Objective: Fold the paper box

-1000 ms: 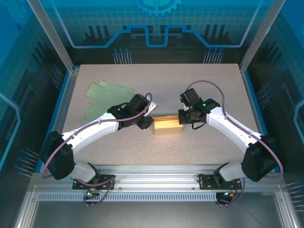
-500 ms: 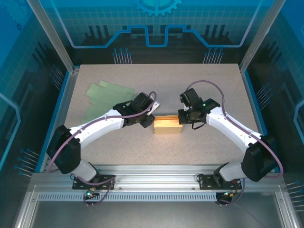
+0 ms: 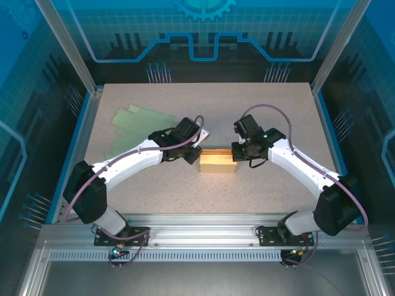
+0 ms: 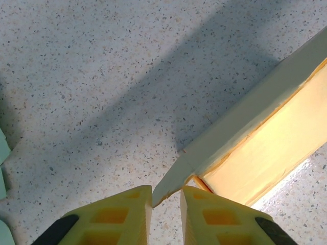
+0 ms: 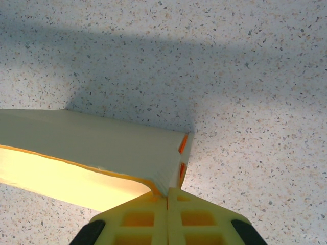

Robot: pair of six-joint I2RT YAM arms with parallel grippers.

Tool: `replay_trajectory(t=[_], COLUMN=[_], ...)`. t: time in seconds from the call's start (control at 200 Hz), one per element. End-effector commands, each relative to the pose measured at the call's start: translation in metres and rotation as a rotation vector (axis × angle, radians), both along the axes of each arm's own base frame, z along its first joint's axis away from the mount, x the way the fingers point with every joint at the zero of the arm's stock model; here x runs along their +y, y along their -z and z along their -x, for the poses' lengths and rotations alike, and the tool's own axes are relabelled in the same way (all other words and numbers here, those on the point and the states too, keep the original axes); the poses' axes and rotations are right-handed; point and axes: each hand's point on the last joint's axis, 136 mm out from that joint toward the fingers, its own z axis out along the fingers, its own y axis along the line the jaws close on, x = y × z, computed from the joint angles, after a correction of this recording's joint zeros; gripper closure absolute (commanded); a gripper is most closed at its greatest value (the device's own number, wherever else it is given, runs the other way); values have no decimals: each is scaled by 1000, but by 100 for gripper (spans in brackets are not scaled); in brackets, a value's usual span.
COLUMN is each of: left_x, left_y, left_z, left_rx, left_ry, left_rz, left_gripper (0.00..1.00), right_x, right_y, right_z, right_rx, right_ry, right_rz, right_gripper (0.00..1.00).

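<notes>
box (image 3: 217, 162): lies between both grippers | left gripper (image 4: 167, 204): fingers narrow around its end flap (image 4: 173, 178), cannot tell if pinched | right gripper (image 5: 167, 201): clamped on opposite corner | tip: seat flap deeper, fold along crease, right steadies

Open tabletop (image 3: 265, 102) beyond paper box (image 3: 217, 162)

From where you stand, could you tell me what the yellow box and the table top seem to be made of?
The yellow box looks like thin matte paper or card: creased flap, thin edges. The table top, speckled and matte, may be laminate or stone-look composite.
</notes>
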Motion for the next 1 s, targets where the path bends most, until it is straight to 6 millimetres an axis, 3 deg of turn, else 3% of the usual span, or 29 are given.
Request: replay_trajectory(t=[0.0,0.22,0.32,0.43,0.996], left_x=[1,9,5,2,-24], left_y=[-3,-2,0,-1,-17], left_z=[-2,-9,-7,-2,18], left_rx=[11,-28,0,28,268], left_ry=[-3,-1,7,-1,-82], left_rz=[-6,-72,-58,-31,237], left_gripper=[65,60,67,83,95], right_x=[4,6,5,6,19], right_y=[-7,-8,-7,-7,-3], right_z=[3,3,3,2,0], right_rx=[-7,-8,-7,-5,-2], right_ry=[-9,-14,-11,-11,-46], right_rz=[-6,-10,-8,-12,5], right_gripper=[92,92,92,92,92])
